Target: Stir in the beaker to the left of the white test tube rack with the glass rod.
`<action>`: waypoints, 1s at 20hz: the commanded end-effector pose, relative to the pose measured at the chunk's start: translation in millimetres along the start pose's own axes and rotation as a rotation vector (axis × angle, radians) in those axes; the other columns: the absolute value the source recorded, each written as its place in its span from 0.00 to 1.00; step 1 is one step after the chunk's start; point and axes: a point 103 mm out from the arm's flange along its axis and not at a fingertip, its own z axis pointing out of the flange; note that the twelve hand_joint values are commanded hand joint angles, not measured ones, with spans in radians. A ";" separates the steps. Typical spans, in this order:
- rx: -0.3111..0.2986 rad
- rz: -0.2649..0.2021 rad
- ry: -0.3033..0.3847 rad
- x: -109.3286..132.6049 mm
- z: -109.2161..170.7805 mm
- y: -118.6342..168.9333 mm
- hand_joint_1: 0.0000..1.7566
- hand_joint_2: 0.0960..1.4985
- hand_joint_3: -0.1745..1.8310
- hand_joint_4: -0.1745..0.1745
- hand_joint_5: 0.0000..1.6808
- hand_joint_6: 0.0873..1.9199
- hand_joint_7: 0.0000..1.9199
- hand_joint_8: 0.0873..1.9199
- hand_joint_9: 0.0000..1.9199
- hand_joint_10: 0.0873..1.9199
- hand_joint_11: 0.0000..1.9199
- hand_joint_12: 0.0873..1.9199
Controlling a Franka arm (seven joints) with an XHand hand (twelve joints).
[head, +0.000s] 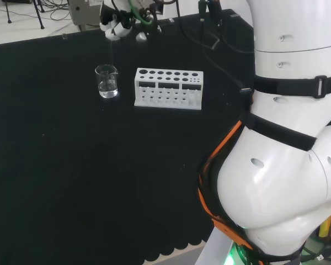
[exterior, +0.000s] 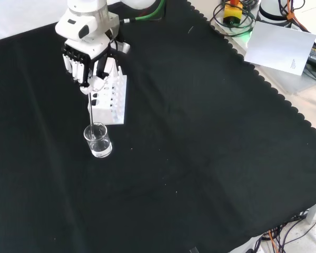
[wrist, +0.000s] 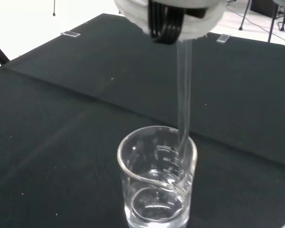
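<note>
Wrist and front views show glass rod (wrist: 183, 95) inside beaker (wrist: 156, 180).

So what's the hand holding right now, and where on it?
The hand holds the glass rod by its upper end, fingers curled round it; the lower end reaches into the beaker.

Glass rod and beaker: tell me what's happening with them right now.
The robot's hand has its fingers curled round a glass rod and holds it about upright over the black cloth. The rod's lower end reaches down inside the clear beaker, near its wall, as the wrist view shows. The beaker holds a little clear liquid and stands just beside the white test tube rack. It looks like stirring is under way or about to begin.
</note>
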 end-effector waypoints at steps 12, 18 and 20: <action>0.006 -0.063 -0.002 45.5 -1.1 10.6 0.74 0.53 0.28 0.00 0.71 0.17 0.62 0.51 0.90 0.25 0.76 0.50; 0.008 -0.042 0.011 25.0 3.7 18.0 0.74 0.53 0.28 0.00 0.71 0.17 0.62 0.51 0.90 0.26 0.76 0.50; 0.016 -0.012 0.006 14.0 5.8 12.9 0.74 0.53 0.28 0.00 0.71 0.17 0.62 0.51 0.90 0.26 0.76 0.50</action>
